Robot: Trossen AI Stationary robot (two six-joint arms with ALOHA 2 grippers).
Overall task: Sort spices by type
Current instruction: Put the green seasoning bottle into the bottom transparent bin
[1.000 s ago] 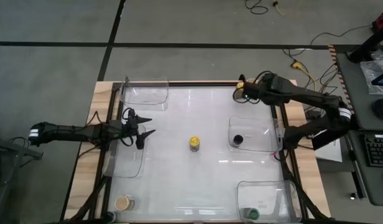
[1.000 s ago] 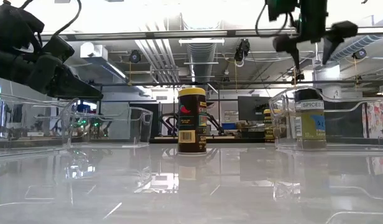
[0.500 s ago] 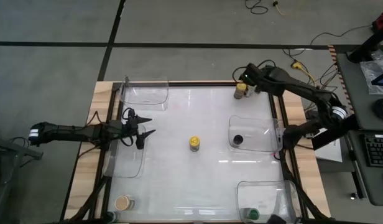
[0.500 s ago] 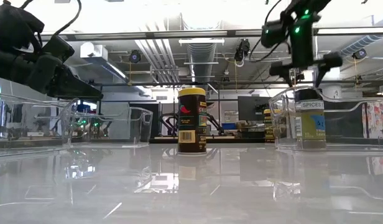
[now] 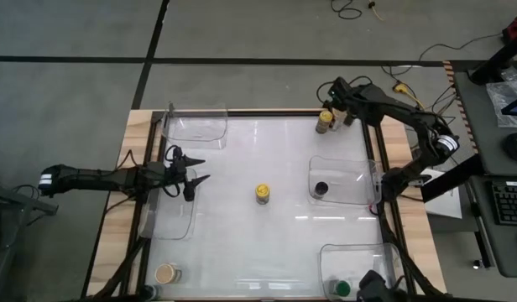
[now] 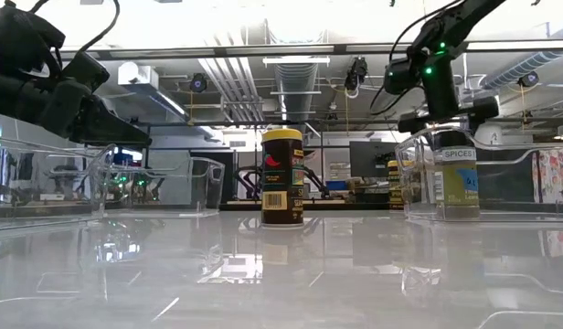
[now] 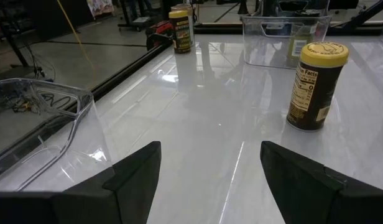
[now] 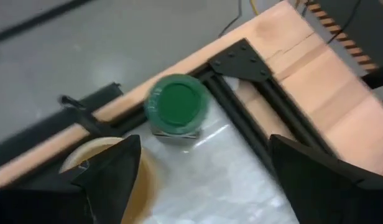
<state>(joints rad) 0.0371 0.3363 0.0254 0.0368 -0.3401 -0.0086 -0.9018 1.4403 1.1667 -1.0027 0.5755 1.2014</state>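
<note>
Three spice jars stand in the table's far right corner: a green-lidded one [image 8: 176, 102] against the black frame corner, a tan-lidded one [image 5: 326, 122] beside it and a yellow-lidded one. My right gripper [image 8: 204, 180] hangs open above them, pointing steeply down and touching neither. A yellow-lidded jar [image 5: 263, 193] stands upright at the table's middle. A black-lidded jar [image 5: 320, 189] stands in the right clear tray [image 5: 355, 178]. My left gripper [image 5: 200, 170] waits open at the table's left, above the left tray [image 5: 170, 220].
A tan-lidded jar [image 5: 166, 273] stands at the near left corner. A green-lidded jar [image 5: 341, 288] sits in the near right tray [image 5: 363, 256]. Another clear tray [image 5: 195, 126] stands at the far left. A black frame [image 5: 378, 159] edges the table.
My right gripper has swung toward the table's far right corner and come down over the three jars there, rolling as it went. The jars and my left arm have kept still.
</note>
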